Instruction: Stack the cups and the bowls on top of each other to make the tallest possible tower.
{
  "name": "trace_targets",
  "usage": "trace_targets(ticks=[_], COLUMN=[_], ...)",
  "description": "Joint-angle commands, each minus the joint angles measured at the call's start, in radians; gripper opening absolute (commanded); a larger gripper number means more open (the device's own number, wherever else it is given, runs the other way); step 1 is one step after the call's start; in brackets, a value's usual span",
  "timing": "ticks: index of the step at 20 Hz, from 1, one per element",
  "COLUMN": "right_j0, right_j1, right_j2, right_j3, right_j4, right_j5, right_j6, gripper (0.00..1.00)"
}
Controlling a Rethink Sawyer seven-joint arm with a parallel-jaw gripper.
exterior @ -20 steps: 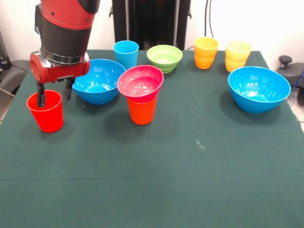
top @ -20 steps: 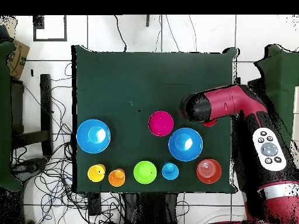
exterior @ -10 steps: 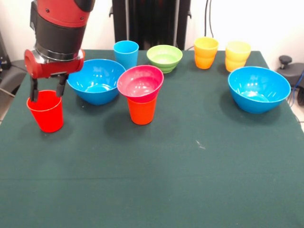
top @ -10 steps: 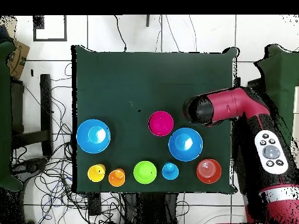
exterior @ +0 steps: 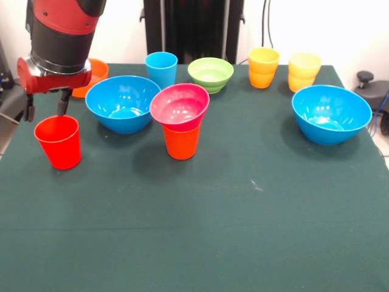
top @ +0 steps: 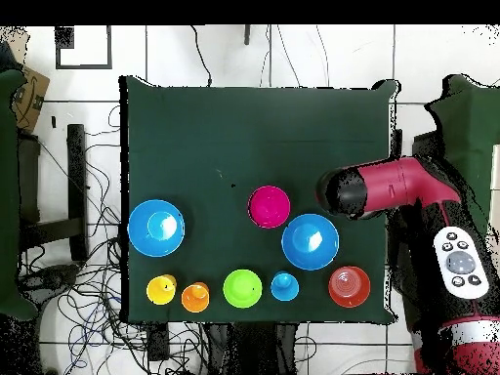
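Table (exterior: pixel 243 231) carried two large blue bowls, one (exterior: pixel 123 103) beside the red cup (exterior: pixel 58 142) and one (exterior: pixel 331 113) well apart from it. Gripper (exterior: pixel 44 112) hung just above the red cup's far rim, jaws parted and empty. Pink-red bowl (exterior: pixel 180 106) sat atop an orange cup (exterior: pixel 182 142), just beyond the nearer blue bowl from the red cup.

No text, label, brand name or number can be read in either view. The cups, the bowls and the green table cloth (exterior: pixel 243 231) are plain, and the arm's red and black casing shows no legible marking. In the overhead view, a brown cardboard box (top: pixel 31 93) at about ten o'clock carries a dark curved mark that cannot be made out, and the grey panel (top: pixel 459 264) on the arm at about three o'clock has round buttons whose symbols are too small to read.
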Motion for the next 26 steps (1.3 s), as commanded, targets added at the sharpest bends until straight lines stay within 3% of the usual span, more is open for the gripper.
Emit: trace_targets(ticks=[1,8,19,26], right_j0=[0.034,0.032,-0.035,-0.05], right_j1=[0.077,0.067,0.104,0.102], right_j2=[-0.039,-0.041,0.032,0.041], right_j3=[0.028,0.041,0.085,0.101], right_j4=[0.008,0.038,0.159,0.169], right_j5=[0.009,0.0,0.008,-0.017], right_j6=[0.028,0.007,-0.131,-0.149], gripper=[1.0,1.0,1.0,1.0])
